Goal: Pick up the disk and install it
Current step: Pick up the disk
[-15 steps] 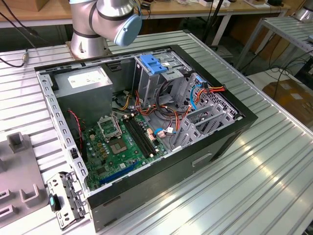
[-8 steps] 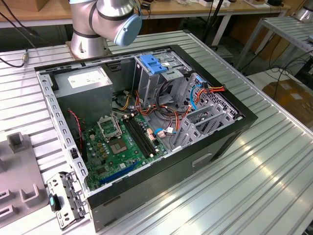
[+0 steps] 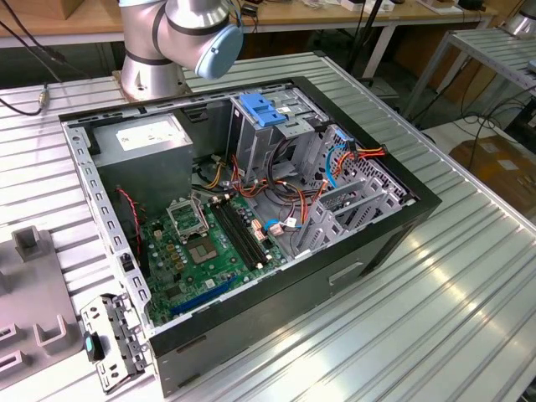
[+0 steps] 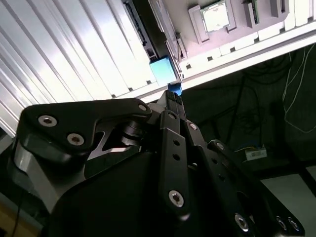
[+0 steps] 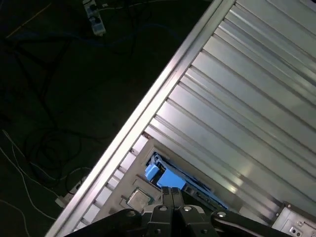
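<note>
- The hand (image 5: 172,191) hangs over the strip of counter (image 5: 247,98) along its edge. In both wrist views the two fingers lie together, and I see nothing between them.
- The disk (image 5: 165,176) is just past the fingertips, where a grey fixture plate (image 5: 129,183) meets the ribbed counter. I read it as standing on edge, with the blue rail end nearest the hand. That would leave its flat faces free to be gripped.
- A processor chip (image 4: 215,15) sits in a pocket of the same plate, so I take the plate for a parts holder.
- In the exterior view the computer case (image 3: 352,280) lies open on its side at mid-counter, so its bays face up for loading from above.
- The blue latch plate (image 3: 264,110) tops the drive cage at the case's far end, beside the power supply (image 3: 146,134).
- My judgement is that the disk is not yet gripped.
</note>
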